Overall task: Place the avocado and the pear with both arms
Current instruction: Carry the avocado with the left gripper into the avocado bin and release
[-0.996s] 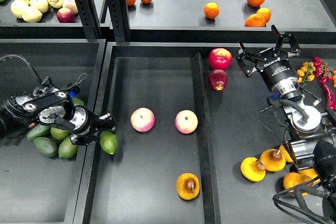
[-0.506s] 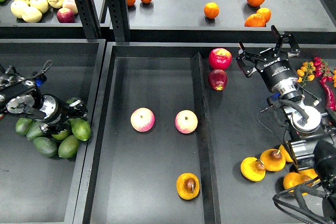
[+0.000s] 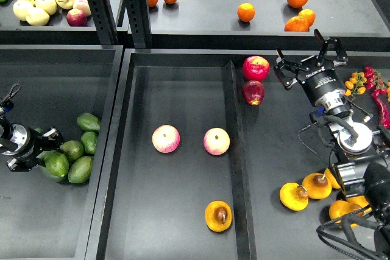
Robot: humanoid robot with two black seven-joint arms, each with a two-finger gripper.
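Several dark-green avocados (image 3: 89, 142) lie in a pile in the left tray (image 3: 61, 223). My left gripper (image 3: 47, 145) is at the pile's left edge, low over the tray, its fingers holding an avocado. A yellow-orange pear (image 3: 218, 216) with a dark stem end lies at the front of the middle tray (image 3: 183, 89). More pears (image 3: 294, 196) lie in the right tray beside my right arm. My right gripper (image 3: 308, 59) is open and empty at the back of the right tray, near a red apple (image 3: 255, 67).
Two pink-yellow apples (image 3: 166, 139) (image 3: 216, 141) lie mid-tray. A second red apple (image 3: 252, 92) sits by the divider (image 3: 230, 120). Oranges (image 3: 245, 11) and pale apples (image 3: 30, 4) are on the back shelf. Red chillies (image 3: 381, 105) lie at the far right.
My left gripper drew back left from the middle tray's edge with an avocado, carried it over the pile and still holds it. The right arm has not moved.
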